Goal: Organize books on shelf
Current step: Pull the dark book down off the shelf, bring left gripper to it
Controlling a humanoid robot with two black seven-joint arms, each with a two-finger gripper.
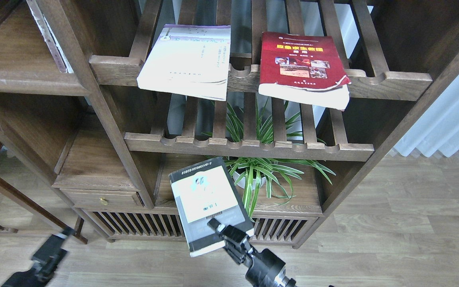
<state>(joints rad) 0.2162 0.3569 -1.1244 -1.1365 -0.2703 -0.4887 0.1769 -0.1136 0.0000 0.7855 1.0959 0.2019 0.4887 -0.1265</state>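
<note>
Seen from the robot's head, 3 paperbacks are spread across a dark-brown wooden bookcase. The white book [185, 59], large and pale with a purple band along its top edge, lies flat on the upper slatted rack [381, 77], its lower corner overhanging the notched front rail. To its right on the same rack, well apart from it, lies the red book [303, 65], thick, with a yellow title, a cluster of small photos on the cover and curled white pages jutting past the rail. The dark-grey book [209, 203], smaller, with a pale panel on its cover that reads more cream than lime here, is held tilted in front of the lower rack [249, 145] and the solid shelf [293, 199] below it, above the floor [393, 239]. The right pincer [223, 231] is closed on that book's lower right corner. The left pincer [60, 237] hangs low at the left, blurred; whether its fingers are apart cannot be told. A green potted plant [261, 175] stands on the solid shelf, just beside the held book.
</note>
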